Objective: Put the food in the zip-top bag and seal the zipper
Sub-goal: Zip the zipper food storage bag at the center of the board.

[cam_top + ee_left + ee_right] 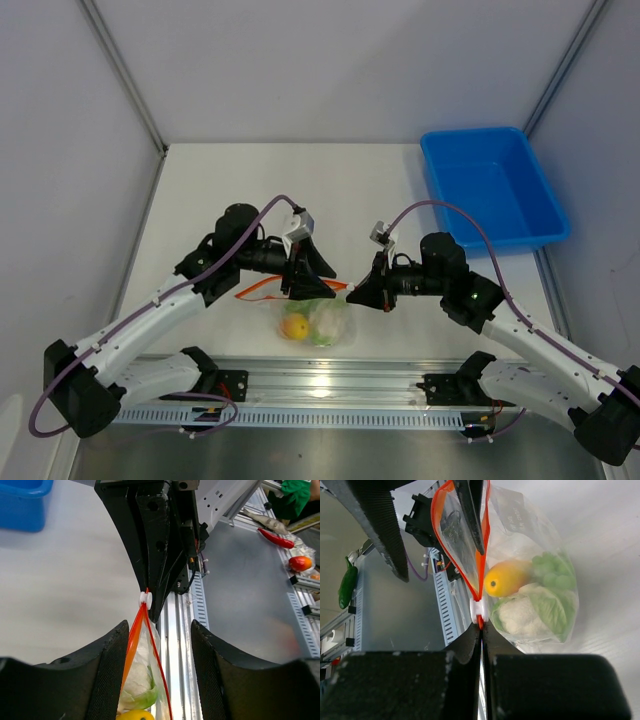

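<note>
The zip-top bag (pixel 322 322) lies near the table's front edge with the food inside: an orange-yellow fruit (pixel 505 578), a bumpy green cluster (pixel 551 570) and a white cauliflower (pixel 522 614). My right gripper (pixel 481 630) is shut on the end of the orange-red zipper (pixel 482 545), just behind its white slider (pixel 479 610). The bag's mouth gapes beyond the slider. My left gripper (pixel 159 630) is open and straddles the zipper (pixel 134 640), which runs close along one finger (pixel 107 670). In the top view both grippers, left (pixel 304 284) and right (pixel 362 294), meet over the bag.
A blue tray (pixel 495 185) stands at the back right of the table. An aluminium rail (pixel 320 385) runs along the front edge between the arm bases. Grey walls close in both sides. Other toy vegetables (pixel 275 537) lie on the bench beyond the rail.
</note>
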`<action>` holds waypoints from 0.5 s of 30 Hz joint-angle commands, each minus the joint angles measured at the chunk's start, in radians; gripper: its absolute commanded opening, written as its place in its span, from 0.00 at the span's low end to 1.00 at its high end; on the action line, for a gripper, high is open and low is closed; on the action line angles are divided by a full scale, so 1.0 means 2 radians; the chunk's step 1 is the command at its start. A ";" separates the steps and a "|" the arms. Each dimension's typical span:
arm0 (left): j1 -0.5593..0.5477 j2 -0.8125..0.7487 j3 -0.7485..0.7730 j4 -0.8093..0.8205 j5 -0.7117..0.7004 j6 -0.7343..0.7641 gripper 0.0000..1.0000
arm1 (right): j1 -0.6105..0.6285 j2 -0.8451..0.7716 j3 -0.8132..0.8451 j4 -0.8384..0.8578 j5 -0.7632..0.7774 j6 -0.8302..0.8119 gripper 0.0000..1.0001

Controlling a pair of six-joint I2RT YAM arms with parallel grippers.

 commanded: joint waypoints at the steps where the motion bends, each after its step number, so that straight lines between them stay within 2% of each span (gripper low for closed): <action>1: 0.002 0.012 0.001 0.041 0.032 -0.025 0.55 | 0.001 -0.008 0.009 0.018 -0.015 -0.006 0.00; 4: 0.001 0.015 -0.001 0.046 0.036 -0.029 0.55 | 0.002 -0.008 0.008 0.017 -0.016 -0.007 0.00; 5: 0.000 0.018 -0.001 0.047 0.036 -0.029 0.59 | 0.001 -0.006 0.008 0.018 -0.016 -0.007 0.00; 8: -0.002 0.021 -0.002 0.049 0.034 -0.030 0.62 | 0.002 -0.005 0.007 0.021 -0.018 -0.007 0.00; 15: -0.008 0.033 0.002 0.052 0.033 -0.036 0.63 | 0.005 -0.002 0.006 0.024 -0.020 -0.006 0.00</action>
